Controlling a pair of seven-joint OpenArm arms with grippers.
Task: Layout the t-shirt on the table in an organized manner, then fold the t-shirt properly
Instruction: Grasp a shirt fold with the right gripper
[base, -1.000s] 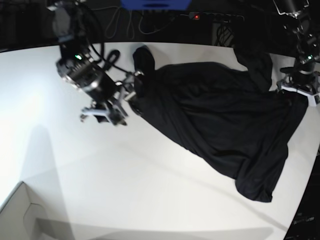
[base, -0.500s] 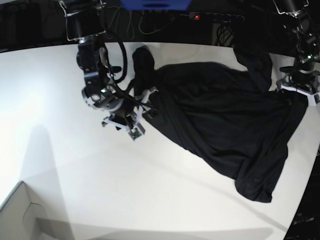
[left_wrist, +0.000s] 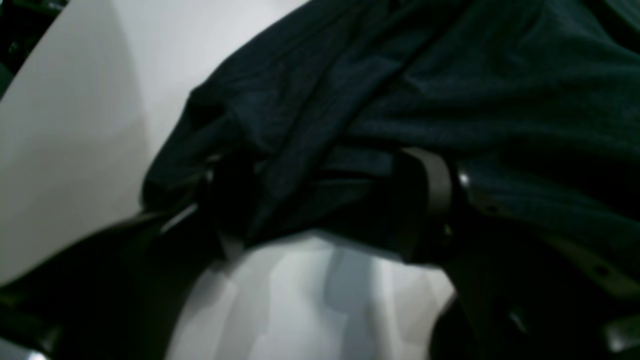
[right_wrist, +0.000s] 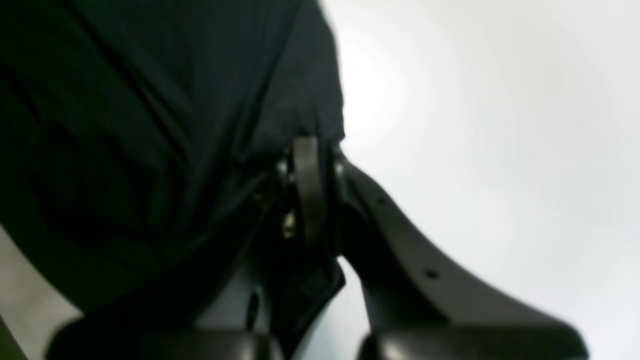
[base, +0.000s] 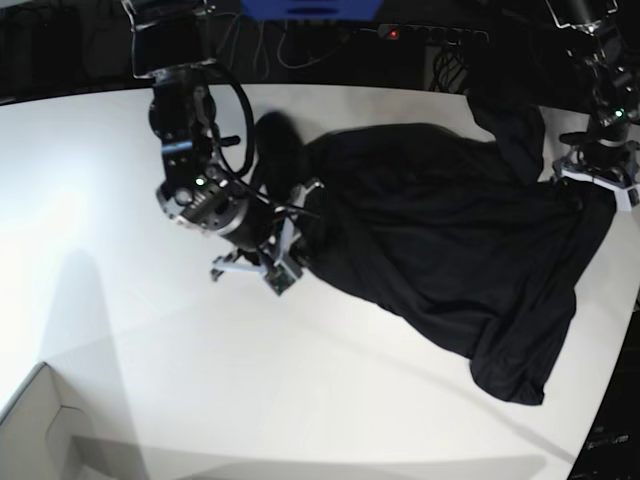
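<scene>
Between the right gripper (right_wrist: 310, 165) jaws, seemingly, sits the t-shirt (right_wrist: 150, 125) edge.

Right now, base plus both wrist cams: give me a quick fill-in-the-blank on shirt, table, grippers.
1. The t-shirt is solid ____ in colour.
2. It lies crumpled on the ____ table.
3. The right gripper is ____ on the shirt's edge.
4. In the base view's bottom left sits a corner of a white ____.

Missing words: black; white; shut; box
</scene>
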